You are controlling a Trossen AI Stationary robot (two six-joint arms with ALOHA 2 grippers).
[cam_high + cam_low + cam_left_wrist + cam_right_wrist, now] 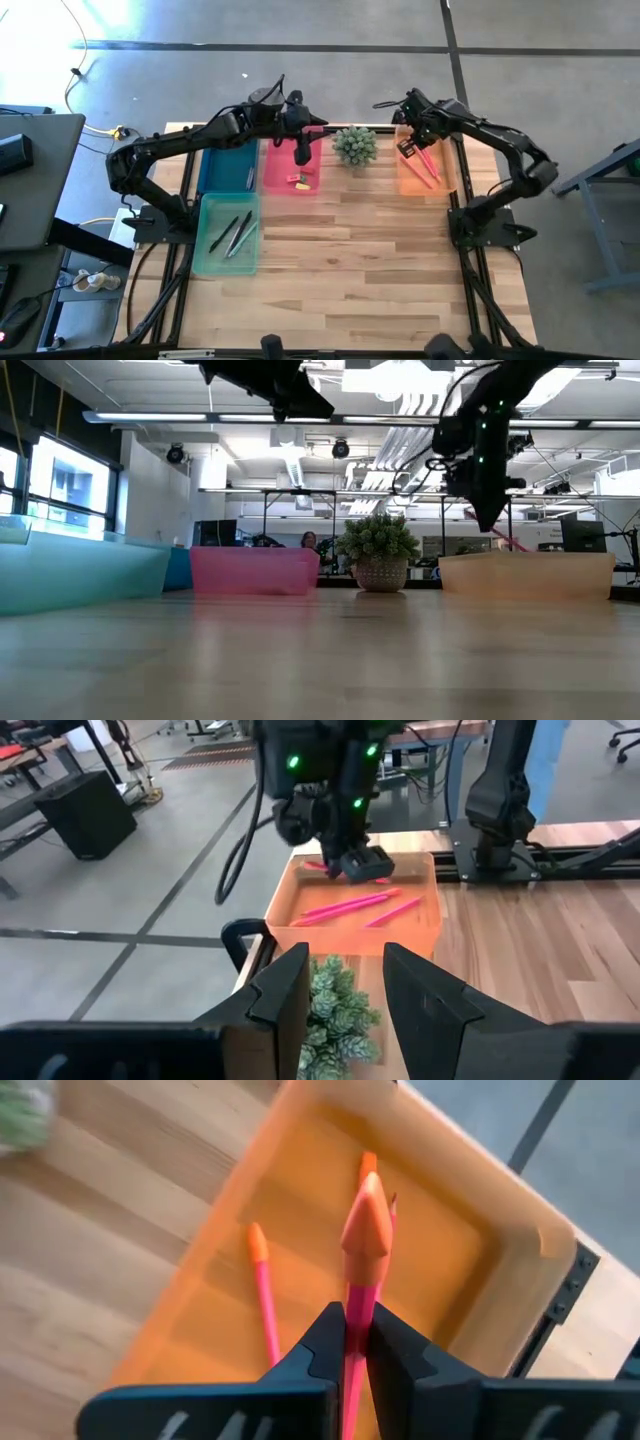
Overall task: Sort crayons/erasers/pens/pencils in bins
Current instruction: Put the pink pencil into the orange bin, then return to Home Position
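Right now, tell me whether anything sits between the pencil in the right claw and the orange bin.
Nothing visible does. The right claw is shut on a pink pencil, held directly above the orange bin. Below it lie only pencils already in the bin. The plant stands off to the side.

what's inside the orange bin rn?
Orange bin: a few pink pencils lying loose on its floor. The right gripper hangs above it, shut on another pink pencil. The arm covers the bin's far end, so an exact count isn't possible.
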